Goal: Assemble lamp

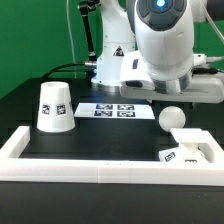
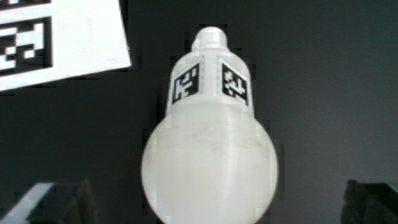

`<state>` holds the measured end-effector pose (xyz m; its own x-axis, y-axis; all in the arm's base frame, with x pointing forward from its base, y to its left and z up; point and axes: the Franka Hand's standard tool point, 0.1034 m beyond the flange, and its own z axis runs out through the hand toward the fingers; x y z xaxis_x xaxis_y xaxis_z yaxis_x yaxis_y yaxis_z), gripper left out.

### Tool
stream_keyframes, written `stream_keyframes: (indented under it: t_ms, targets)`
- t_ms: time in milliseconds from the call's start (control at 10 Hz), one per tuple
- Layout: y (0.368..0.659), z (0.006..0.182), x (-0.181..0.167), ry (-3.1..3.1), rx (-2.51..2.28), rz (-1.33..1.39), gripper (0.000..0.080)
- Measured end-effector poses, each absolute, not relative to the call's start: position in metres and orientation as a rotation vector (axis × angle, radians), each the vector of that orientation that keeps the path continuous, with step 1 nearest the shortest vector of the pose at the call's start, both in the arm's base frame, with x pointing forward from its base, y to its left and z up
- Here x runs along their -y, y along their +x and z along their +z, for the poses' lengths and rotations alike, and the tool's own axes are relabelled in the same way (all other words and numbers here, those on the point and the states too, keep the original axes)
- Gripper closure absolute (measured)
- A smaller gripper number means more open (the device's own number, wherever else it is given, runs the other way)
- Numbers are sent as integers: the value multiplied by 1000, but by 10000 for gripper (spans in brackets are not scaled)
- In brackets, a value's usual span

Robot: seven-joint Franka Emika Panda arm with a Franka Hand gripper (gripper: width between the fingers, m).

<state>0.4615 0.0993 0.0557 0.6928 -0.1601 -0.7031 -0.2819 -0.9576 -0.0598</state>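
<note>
Gripper spread wide (fingertips clear on either side) around the bulb, which rests on the black table just beside the marker board; the shade stands on the board's other side.

The bulb is showing smooth white plastic with a soft satin sheen. Its square tags are appearing as flat, matt black-and-white print. The shade and the base are showing the same smooth white plastic. The marker board is appearing matt and paper-like. The bench is presenting a matt black surface. The arm casing is reflecting light as glossy white plastic. The fingers of the hand are appearing dark and matt.
</note>
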Motion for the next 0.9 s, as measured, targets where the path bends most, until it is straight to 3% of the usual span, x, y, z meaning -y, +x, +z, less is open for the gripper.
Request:
stream_keyframes:
  t_ms: [900]
  targets:
    - [435, 22, -105, -2768, -374, 1100, 101]
